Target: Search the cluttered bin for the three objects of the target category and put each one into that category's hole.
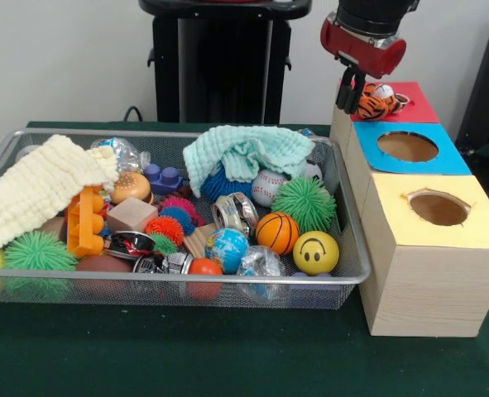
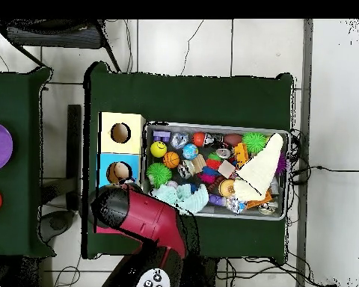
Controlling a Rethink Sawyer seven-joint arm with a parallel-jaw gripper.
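Over the red hole (image 1: 393, 101), the end effector (image 1: 353, 99) is shut and empty beside a tiger toy (image 1: 375, 103); the bin (image 1: 353, 248) beside it stays crowded.

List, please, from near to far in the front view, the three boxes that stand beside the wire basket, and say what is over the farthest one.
Yellow-topped box → blue-topped box → red-topped box. Over the red one hangs the gripper, with a tiger-striped toy at it.
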